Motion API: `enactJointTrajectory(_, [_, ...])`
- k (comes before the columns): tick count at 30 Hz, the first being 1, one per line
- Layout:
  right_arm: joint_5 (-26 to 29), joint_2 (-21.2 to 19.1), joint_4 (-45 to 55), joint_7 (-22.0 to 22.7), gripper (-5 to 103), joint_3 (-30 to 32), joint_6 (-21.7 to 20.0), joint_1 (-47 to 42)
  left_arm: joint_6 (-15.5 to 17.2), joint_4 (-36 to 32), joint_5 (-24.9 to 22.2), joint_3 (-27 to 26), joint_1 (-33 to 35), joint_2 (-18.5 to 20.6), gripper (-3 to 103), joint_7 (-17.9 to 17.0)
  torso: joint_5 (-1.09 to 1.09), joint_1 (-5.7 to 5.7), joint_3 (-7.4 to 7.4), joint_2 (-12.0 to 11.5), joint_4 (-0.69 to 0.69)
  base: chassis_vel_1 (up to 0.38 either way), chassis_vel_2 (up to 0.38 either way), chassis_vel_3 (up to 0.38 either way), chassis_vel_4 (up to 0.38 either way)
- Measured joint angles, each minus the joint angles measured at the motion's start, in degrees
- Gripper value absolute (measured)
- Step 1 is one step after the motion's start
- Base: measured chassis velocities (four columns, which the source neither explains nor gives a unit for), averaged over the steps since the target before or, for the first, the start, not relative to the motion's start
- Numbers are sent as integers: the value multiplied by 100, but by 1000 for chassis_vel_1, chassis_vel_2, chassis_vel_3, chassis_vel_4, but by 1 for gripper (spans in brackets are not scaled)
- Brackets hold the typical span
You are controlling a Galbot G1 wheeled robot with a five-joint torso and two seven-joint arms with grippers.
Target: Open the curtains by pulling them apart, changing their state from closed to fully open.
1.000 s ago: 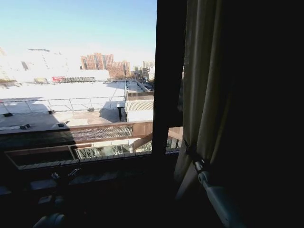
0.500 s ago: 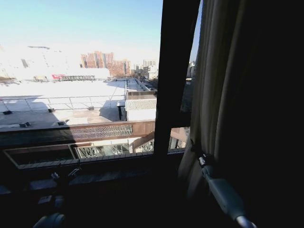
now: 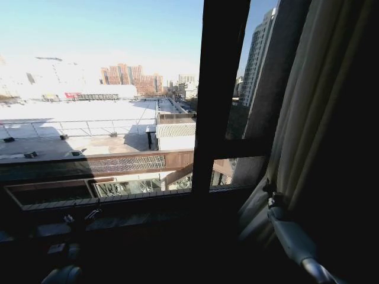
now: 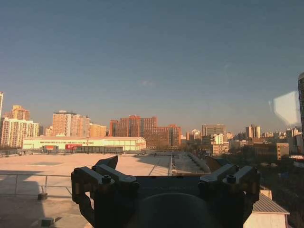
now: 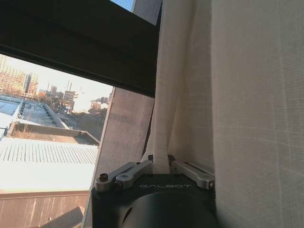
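Cream sheer curtains (image 3: 308,118) hang bunched at the right of the window, their leading edge now farther right than a second ago, so a tall tower and more sky show past the dark window post (image 3: 216,94). Right claw (image 3: 271,192) is clamped on a fold of the fabric; this panel appears nearly fully drawn. Left claw (image 4: 166,183) sits low at the left, spread and empty, facing the glass.

Head and wrists toward window (image 3: 118,118)
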Motion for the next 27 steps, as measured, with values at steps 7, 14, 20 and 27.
enactJointTrajectory(7, [649,-227,1624,-688,3,-59,-330,-972,0,0,0,0,0,0,100,0,6,1,1,-1,-3,0,0,0,0])
enactJointTrajectory(14, [1057,-350,3422,-1078,30,-189,-602,-1945,1,0,0,0,0,0,100,-1,1,0,0,-1,-1,0,0,0,0])
enactJointTrajectory(20, [1342,-427,4749,-822,51,-215,-726,-2580,0,0,0,0,0,0,100,0,-1,0,-1,-1,-1,0,0,0,0])
enactJointTrajectory(27, [1328,-467,5434,-732,79,-6,-849,-2966,0,0,0,0,0,0,100,0,-2,0,-1,0,0,0,0,0,0])
